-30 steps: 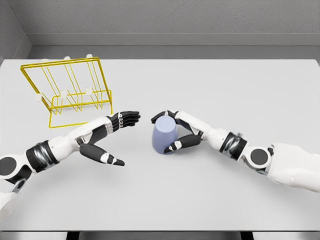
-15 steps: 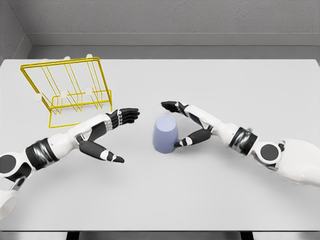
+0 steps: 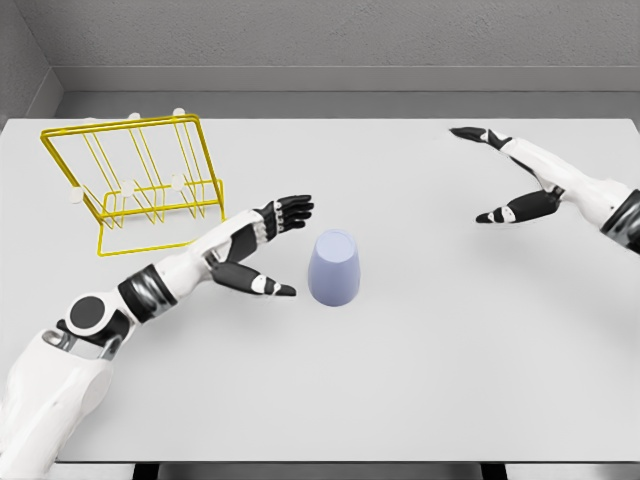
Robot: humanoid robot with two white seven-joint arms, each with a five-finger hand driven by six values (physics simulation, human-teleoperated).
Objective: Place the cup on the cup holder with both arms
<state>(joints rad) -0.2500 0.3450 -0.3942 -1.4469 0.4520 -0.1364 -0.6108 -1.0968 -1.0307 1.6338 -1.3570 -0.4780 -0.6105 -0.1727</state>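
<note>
A pale blue cup (image 3: 333, 267) stands upside down on the table's middle, free of both hands. Just left of it my left hand (image 3: 284, 246) is open, fingers spread toward the cup with a small gap between thumb tip and cup. My right hand (image 3: 482, 172) is open far off at the right, well away from the cup. The yellow wire cup holder (image 3: 135, 182) stands at the back left of the table, with white-tipped pegs.
The grey table (image 3: 400, 380) spreads wide around the cup. A grey wall runs behind the table's far edge.
My right hand let go of the cup and drew back far to the right. The left hand moved right, closer to the cup. The cup stayed in place.
</note>
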